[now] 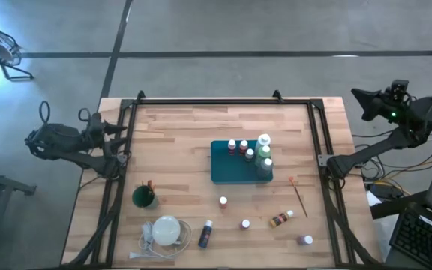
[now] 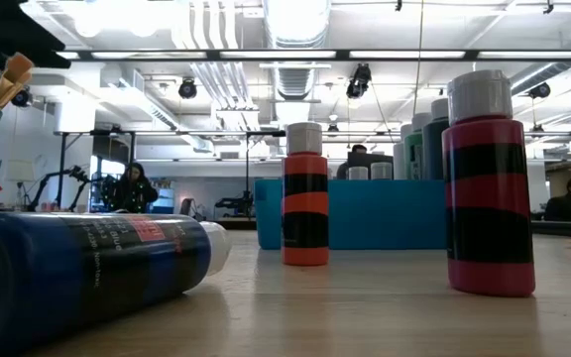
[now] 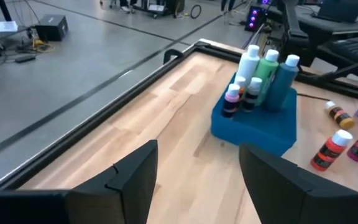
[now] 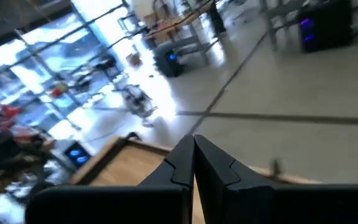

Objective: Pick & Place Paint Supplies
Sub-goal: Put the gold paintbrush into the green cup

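Note:
A teal tray (image 1: 227,169) sits at the table's middle with several white-capped paint bottles (image 1: 262,154) standing in it, also seen in the left wrist view (image 3: 263,74). Loose bottles stand or lie near the front edge: a red one (image 1: 223,201), a blue one on its side (image 1: 205,233), a brown one on its side (image 1: 280,219) and a purple one (image 1: 306,240). A thin brush (image 1: 299,193) lies right of the tray. My left gripper (image 1: 120,133) hovers open at the table's left edge, nothing between its fingers (image 3: 135,180). My right gripper (image 1: 357,97) is shut, beyond the far right corner.
A green cup (image 1: 144,196) holding brushes stands front left, beside a white round disc with a cord (image 1: 166,230). A dark frame (image 1: 216,101) runs around the table's edges. Bare wood lies between my left gripper and the tray.

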Controlling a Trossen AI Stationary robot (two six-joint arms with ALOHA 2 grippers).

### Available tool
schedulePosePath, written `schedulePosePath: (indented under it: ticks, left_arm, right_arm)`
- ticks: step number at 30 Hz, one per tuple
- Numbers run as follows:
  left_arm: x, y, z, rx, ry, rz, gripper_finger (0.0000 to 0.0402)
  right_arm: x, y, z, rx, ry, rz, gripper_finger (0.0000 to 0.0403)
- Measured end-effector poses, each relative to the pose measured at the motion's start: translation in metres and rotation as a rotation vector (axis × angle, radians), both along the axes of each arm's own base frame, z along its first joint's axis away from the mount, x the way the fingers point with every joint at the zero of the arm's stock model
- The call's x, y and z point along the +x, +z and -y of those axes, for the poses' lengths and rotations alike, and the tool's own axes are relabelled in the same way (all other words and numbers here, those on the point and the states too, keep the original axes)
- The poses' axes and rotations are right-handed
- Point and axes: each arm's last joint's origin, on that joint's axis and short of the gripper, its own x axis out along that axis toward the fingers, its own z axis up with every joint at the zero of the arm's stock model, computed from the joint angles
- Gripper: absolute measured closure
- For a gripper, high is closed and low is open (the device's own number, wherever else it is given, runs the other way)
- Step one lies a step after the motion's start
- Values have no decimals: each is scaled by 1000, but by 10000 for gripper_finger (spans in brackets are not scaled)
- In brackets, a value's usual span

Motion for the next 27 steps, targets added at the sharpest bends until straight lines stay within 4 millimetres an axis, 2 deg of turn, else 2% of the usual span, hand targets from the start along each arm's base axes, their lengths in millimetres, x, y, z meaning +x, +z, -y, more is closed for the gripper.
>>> schedulePosePath:
  ticks: [3, 5, 10, 12, 16, 20, 23, 27]
  left_arm:
    - [0, 0, 0, 0, 3, 4, 172]
    - [0, 0, 0, 0, 3, 4, 172]
    - [0, 0, 0, 2, 2, 4, 172]
    - [0, 0, 0, 3, 2, 4, 172]
    - [0, 0, 0, 3, 2, 4, 172]
    - [0, 0, 0, 3, 1, 4, 172]
    - [0, 0, 0, 3, 1, 4, 172]
    - [0, 0, 0, 3, 1, 4, 172]
  right_arm:
    - [7, 6, -4, 23, 97, 45, 394]
    - [18, 14, -9, -26, 154, 52, 394]
    - [57, 36, -26, -208, 291, 1, 394]
    - [71, 40, -31, -224, 307, -56, 394]
    - [91, 38, -39, -139, 322, -169, 394]
    - [104, 29, -46, 48, 343, -296, 394]
    - [116, 23, -52, 125, 353, -376, 394]
    - [124, 13, -60, 273, 443, -484, 394]
